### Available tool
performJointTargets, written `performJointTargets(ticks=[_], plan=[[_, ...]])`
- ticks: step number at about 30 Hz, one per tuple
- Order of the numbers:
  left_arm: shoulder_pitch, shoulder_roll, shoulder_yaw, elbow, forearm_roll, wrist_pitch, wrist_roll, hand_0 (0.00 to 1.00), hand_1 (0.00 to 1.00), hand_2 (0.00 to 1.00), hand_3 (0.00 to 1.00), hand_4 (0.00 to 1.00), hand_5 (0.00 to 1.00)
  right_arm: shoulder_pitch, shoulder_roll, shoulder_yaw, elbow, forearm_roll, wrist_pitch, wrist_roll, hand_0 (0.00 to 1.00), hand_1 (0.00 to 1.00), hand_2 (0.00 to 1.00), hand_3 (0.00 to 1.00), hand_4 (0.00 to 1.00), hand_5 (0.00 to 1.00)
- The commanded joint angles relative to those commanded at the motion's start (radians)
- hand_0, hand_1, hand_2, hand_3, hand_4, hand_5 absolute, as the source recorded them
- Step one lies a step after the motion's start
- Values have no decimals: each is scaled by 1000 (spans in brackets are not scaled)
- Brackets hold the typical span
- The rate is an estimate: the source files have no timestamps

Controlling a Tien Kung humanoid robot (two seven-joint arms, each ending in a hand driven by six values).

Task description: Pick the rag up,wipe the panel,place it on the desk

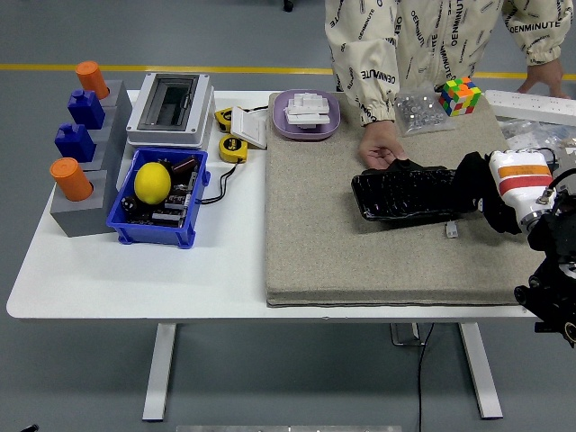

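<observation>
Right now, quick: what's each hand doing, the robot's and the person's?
Left hand: not in view.
Right hand: at the black panel's right end; grip cannot be told.
Person's hand: resting at the panel's far edge.

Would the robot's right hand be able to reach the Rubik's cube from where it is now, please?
Probably yes: the right hand sits at the black panel's right end, and the Rubik's cube stands just beyond on the mat, nothing between them.
</observation>
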Motion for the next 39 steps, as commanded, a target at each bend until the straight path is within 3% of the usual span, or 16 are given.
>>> performJointTargets(ticks=[39], plan=[[2,4,4,0,-2,0,1,608,641,654,562,628,441,59,163,-77,54,-5,0,-15,298,415,442,463,956,38]])
